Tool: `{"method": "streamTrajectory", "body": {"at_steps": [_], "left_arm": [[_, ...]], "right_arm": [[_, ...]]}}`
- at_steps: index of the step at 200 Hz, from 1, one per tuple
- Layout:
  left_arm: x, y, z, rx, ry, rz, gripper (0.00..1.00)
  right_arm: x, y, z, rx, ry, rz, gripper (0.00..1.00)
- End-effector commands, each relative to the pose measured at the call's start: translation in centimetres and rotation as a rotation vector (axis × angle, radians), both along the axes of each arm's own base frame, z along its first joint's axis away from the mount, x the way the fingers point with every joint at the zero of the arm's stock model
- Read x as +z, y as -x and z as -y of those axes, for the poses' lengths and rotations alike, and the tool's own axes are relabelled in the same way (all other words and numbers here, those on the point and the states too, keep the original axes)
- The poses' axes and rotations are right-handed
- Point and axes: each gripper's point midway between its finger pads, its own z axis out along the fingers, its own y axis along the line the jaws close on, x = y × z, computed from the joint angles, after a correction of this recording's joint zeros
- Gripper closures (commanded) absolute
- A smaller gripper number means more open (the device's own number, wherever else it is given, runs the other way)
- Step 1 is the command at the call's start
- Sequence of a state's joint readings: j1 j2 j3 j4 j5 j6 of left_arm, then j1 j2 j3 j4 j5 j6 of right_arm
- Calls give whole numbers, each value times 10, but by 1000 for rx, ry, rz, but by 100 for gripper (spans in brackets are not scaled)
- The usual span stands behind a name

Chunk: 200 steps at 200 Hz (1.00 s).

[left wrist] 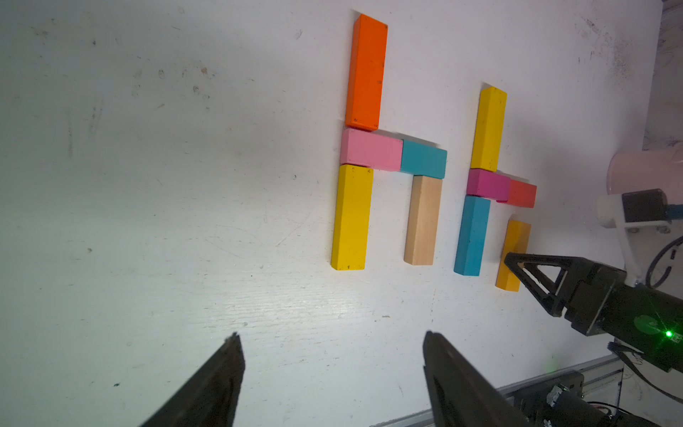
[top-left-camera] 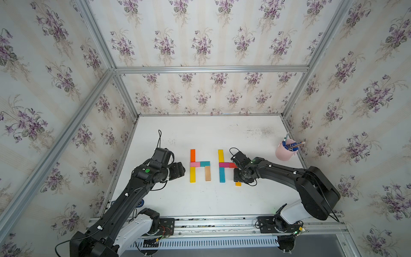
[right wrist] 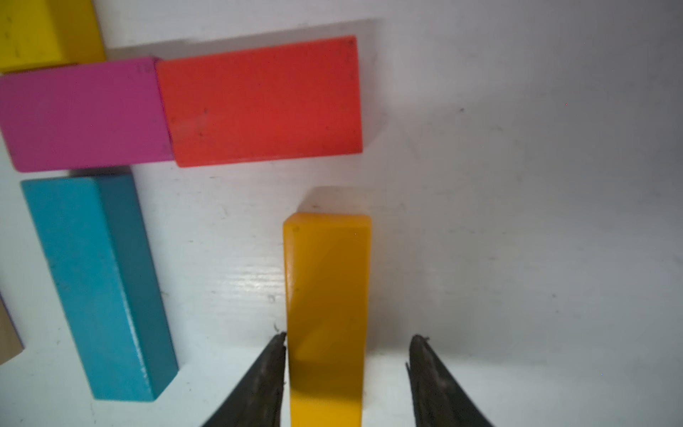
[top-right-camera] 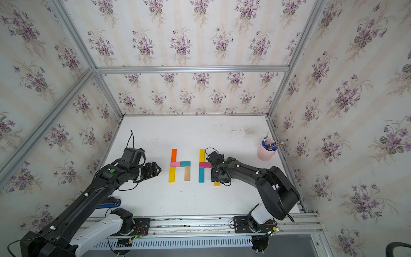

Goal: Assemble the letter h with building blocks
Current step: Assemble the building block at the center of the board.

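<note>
**Amber block lies loose between parted jaws, short of the red block**

The amber block (right wrist: 327,314) is found on the white table (left wrist: 148,185), flat, with its long axis pointed at the red block (right wrist: 262,101). A bare strip of table is seen between the two, so they are apart. With the magenta block (right wrist: 83,114) and the blue block (right wrist: 96,284) they make the second letter; a complete h (top-left-camera: 200,165) lies beside it.

The right gripper (right wrist: 351,335) is placed around the middle of the amber block. Its jaws stand apart: one finger is touching or just beside one long side, and the other is clearly off the opposite side. Nothing is clamped. The left gripper (left wrist: 331,334) hangs over bare table near the complete h, with its jaws wide apart and empty.

The block is judged to be a light, stiff, painted wooden bar that is not fragile. Its smooth paint may be a little slippery, and on this smooth table it can be moved by a small touch, as can its neighbours. A hold is best taken across the two long sides, close to the middle, so that the bar is not turned when it is closed on. If it is only pushed toward the red block, the push should be given squarely on its end.
</note>
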<state>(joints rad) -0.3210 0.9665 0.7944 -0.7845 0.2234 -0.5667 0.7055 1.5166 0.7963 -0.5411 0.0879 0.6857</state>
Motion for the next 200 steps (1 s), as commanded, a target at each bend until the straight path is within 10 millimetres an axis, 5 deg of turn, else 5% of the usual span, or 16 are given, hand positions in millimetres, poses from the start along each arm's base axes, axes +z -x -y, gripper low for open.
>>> {"method": "streamTrajectory", "body": {"at_steps": [1, 74, 200], "left_arm": [[-1, -1, 0, 0, -3, 6, 21], [-2, 0, -1, 0, -3, 4, 22], [-3, 1, -1, -5, -6, 4, 22]], "right_arm": [[2, 8, 2, -4, 6, -11, 49], [-9, 2, -2, 10, 34, -32, 73], [-11, -9, 1, 27, 107, -27, 76]]}}
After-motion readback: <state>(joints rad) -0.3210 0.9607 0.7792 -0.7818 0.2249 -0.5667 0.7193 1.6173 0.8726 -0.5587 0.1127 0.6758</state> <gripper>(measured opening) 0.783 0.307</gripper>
